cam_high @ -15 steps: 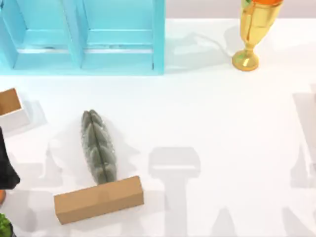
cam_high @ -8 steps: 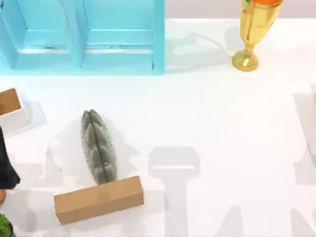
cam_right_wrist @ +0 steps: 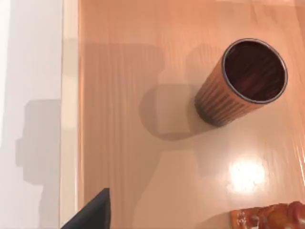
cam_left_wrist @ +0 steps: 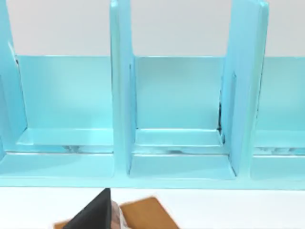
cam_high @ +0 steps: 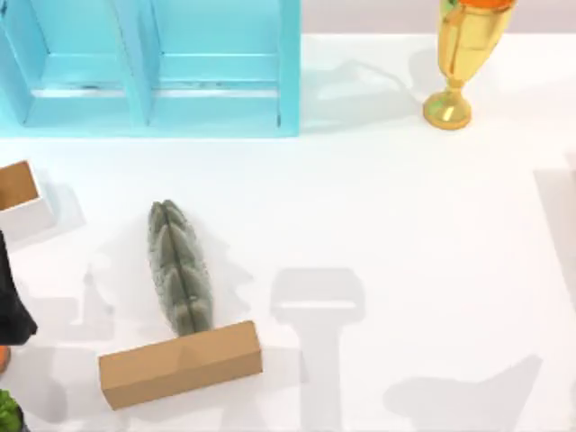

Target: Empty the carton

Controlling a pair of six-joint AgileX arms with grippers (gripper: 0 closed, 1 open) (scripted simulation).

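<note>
Right wrist view: ribbed wooden cup (cam_right_wrist: 242, 83) upright, wooden tray (cam_right_wrist: 143, 157)

The white table (cam_high: 387, 225) carries a light-blue shelf unit (cam_high: 153, 67) along its far edge at the left; a gold trophy cup (cam_high: 459, 63) stands at the far right; a small white box with a brown top (cam_high: 20, 193) sits at the left edge; a grey ribbed object (cam_high: 180, 268), perhaps a loaf, lies lengthwise left of centre, its near end touching a long tan cardboard block (cam_high: 180, 363); something green (cam_high: 7, 412) shows at the near-left corner.
</note>
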